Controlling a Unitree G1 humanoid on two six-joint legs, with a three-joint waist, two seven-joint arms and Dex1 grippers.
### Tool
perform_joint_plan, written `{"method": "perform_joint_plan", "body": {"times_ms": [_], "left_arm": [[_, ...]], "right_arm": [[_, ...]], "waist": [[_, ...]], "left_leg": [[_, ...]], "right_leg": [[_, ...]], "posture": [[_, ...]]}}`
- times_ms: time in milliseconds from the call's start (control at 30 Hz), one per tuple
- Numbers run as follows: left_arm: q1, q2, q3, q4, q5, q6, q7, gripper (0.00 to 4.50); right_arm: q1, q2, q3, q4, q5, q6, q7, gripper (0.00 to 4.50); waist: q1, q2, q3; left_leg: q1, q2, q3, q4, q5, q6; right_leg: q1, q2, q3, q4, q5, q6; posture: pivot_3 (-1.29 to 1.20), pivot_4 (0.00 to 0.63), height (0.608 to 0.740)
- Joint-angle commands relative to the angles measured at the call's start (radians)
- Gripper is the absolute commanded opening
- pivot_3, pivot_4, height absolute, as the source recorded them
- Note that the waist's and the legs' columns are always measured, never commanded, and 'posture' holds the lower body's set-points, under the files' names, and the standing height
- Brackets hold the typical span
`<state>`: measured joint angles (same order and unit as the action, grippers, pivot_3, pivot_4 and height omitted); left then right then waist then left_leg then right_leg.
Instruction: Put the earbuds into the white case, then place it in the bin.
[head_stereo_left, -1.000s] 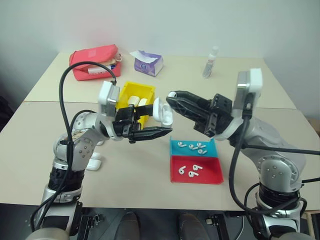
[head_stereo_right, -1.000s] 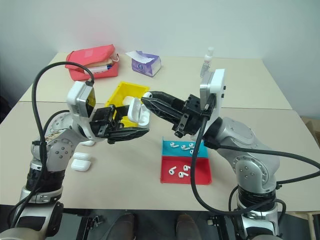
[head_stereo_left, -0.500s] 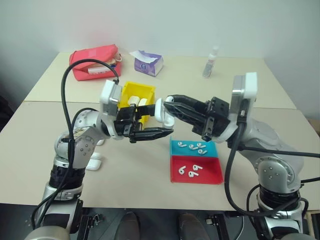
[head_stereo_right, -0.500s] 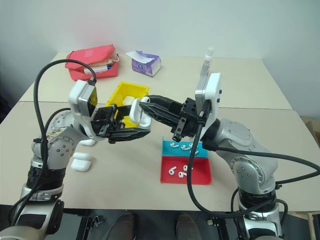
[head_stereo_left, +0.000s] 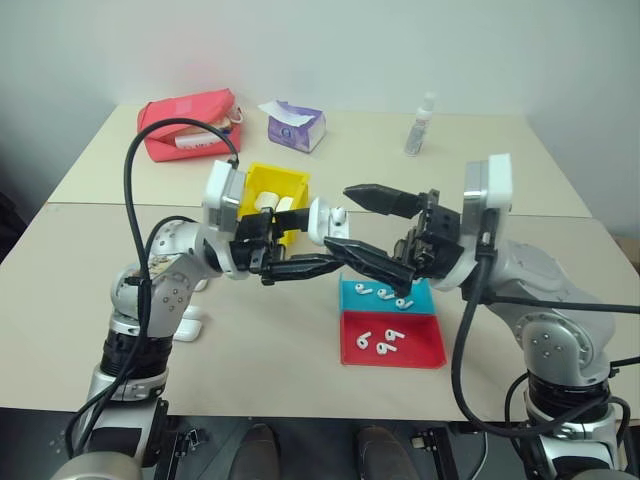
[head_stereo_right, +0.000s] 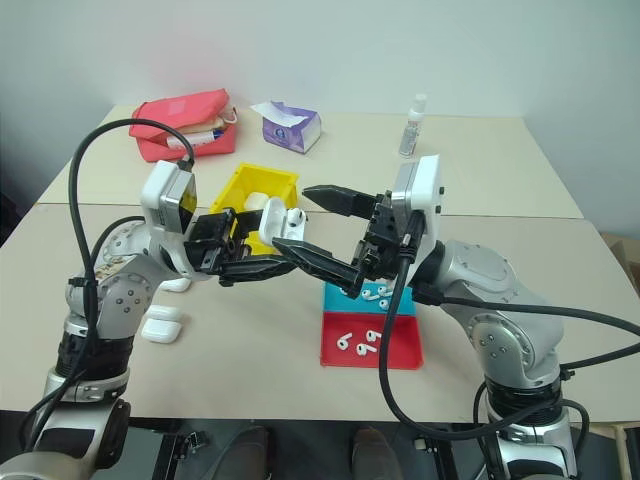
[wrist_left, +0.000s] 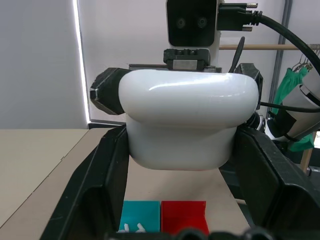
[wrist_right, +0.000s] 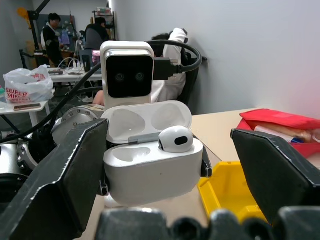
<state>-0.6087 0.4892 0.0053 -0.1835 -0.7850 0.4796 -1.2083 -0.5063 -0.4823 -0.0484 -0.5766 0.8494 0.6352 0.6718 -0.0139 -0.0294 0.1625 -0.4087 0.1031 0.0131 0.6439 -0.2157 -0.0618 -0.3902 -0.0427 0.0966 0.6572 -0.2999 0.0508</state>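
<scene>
One earbud is seated in the white case, whose lid is flipped up; the well beside it is seen empty in the right wrist view. That case is clamped between the black fingers of the left gripper, held in the air above the bench, just in front of the yellow bin. Its rounded back is seen from the left wrist view, pinched on both sides by the fingers. Facing it is the right gripper, whose fingers are spread wide apart, one above and one below the level of the case, with nothing gripped between them. Two white cases are seen lying inside the bin. Below the grippers a teal tray is set on the bench with several loose earbuds in it, and touching its near edge is a red tray with a few more. Two further cases are seen lying on the bench beside the left arm. At the far side of the bench a red pouch, a purple tissue pack and a small clear bottle are placed well apart from the trays. Several people are seen in the background of the right wrist view.
</scene>
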Motion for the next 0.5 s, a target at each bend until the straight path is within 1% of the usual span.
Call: {"method": "perform_joint_plan", "body": {"times_ms": [33, 233, 333, 400, 500], "left_arm": [[-0.012, -0.007, 0.021, -0.033, -0.009, -0.029, -0.001, 2.77], [0.003, -0.008, 0.021, -0.044, -0.012, -0.033, 0.007, 2.77], [0.007, -0.01, 0.021, -0.053, -0.013, -0.033, 0.014, 2.77], [0.011, -0.009, 0.023, -0.056, -0.011, -0.035, 0.015, 2.77], [0.014, -0.007, 0.03, -0.053, -0.009, -0.04, 0.015, 2.77]], "right_arm": [[-0.018, -0.022, -0.065, 0.016, 0.04, -0.001, -0.01, 4.48], [-0.018, -0.117, -0.14, 0.078, 0.072, -0.004, 0.061, 4.48], [-0.036, -0.21, -0.161, 0.145, 0.077, 0.006, 0.18, 4.48], [-0.061, -0.308, -0.114, 0.206, 0.014, 0.002, 0.289, 4.48], [-0.124, -0.431, 0.076, 0.311, -0.241, -0.092, 0.4, 4.48]], "waist": [[0.0, 0.0, 0.0], [0.002, 0.0, 0.0], [0.001, 0.0, 0.0], [0.001, 0.0, 0.0], [-0.003, 0.001, 0.001]], "left_leg": [[0.0, 0.0, 0.0, 0.0, 0.0, 0.0], [0.0, 0.0, 0.0, 0.0, 0.0, 0.0], [0.0, 0.0, 0.0, 0.0, 0.0, 0.0], [0.0, 0.0, 0.0, 0.0, 0.0, 0.0], [0.001, 0.0, 0.0, 0.0, 0.0, 0.0]], "right_leg": [[0.0, 0.0, 0.0, 0.0, 0.0, 0.0], [0.0, 0.0, 0.0, 0.0, 0.0, 0.0], [0.0, 0.0, 0.0, -0.001, 0.0, 0.0], [0.0, 0.0, 0.0, -0.001, 0.0, 0.0], [0.001, 0.0, 0.0, -0.001, 0.0, 0.0]], "posture": [[0.0, 0.15, 0.74], [0.0, 0.15, 0.74], [0.0, 0.15, 0.74], [0.0, 0.15, 0.74], [0.0, 0.15, 0.74]]}}
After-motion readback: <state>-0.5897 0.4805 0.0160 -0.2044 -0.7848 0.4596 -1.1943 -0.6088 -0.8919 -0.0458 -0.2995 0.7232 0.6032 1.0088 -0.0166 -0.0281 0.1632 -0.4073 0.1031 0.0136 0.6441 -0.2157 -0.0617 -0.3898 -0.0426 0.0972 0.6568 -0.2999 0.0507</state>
